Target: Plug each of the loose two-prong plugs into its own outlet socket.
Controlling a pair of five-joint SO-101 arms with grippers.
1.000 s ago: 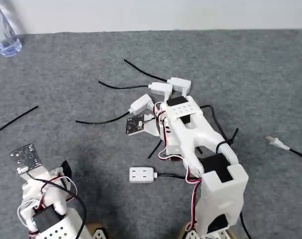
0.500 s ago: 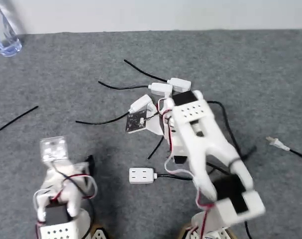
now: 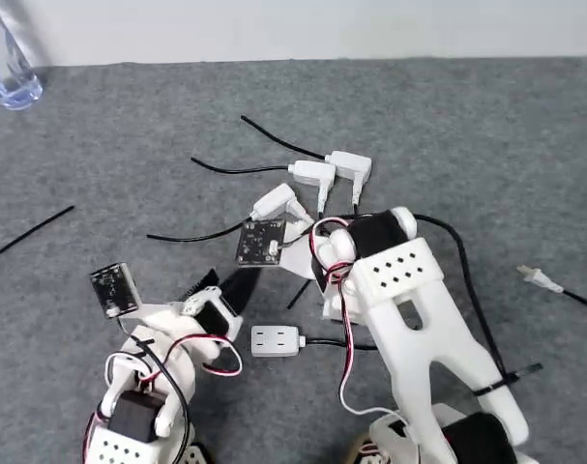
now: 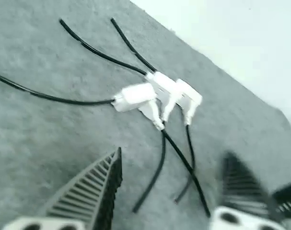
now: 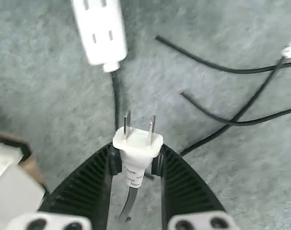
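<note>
My right gripper [image 5: 135, 158] is clamped on a white two-prong plug [image 5: 137, 140]; its prongs stick out toward the outlet block [image 5: 99, 28], which lies flat on the grey mat [image 3: 486, 135] just ahead of the prongs, not touching them. My left gripper [image 4: 171, 191] hangs wide open, nothing between its fingers, over bare mat near a cluster of white connectors [image 4: 159, 91] with black cords [image 4: 95, 50] trailing off. A second loose plug [image 3: 535, 276] lies on its own cord, well apart, toward the right edge of the high view
</note>
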